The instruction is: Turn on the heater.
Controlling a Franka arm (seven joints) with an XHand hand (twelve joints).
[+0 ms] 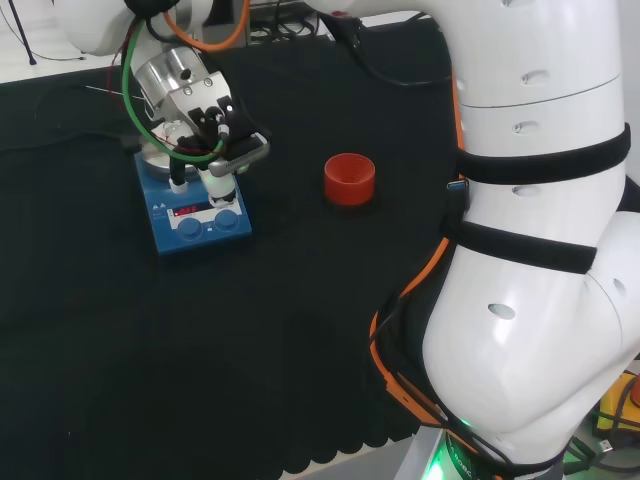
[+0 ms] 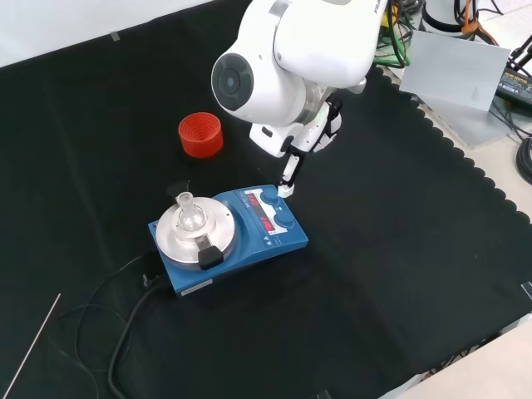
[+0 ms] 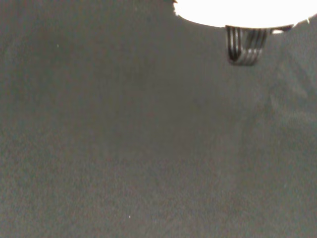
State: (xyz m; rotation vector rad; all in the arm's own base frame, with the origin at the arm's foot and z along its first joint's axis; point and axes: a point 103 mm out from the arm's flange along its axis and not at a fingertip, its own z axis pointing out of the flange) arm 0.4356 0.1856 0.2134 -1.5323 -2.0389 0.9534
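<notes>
hand at the heater's control panel, the switching step under way

the blue heater point(image 2: 229, 237) sat on the black surface point(image 2: 374, 274), a small glass flask point(image 2: 189, 212) on its plate; the hand point(image 2: 290, 170) reached one straight finger point(image 2: 288, 187) down to the panel's edge; fingers apart, clamped on nothing; next, i judged, a short press on the control point(image 2: 270, 199); a red cup point(image 2: 200, 135) stood well apart.

The head view looks from behind the arm, the front view down from opposite — both share the heater point(image 1: 197, 215) point(image 2: 241, 237). The wrist view faces the black cloth point(image 3: 148, 148) close up.
</notes>
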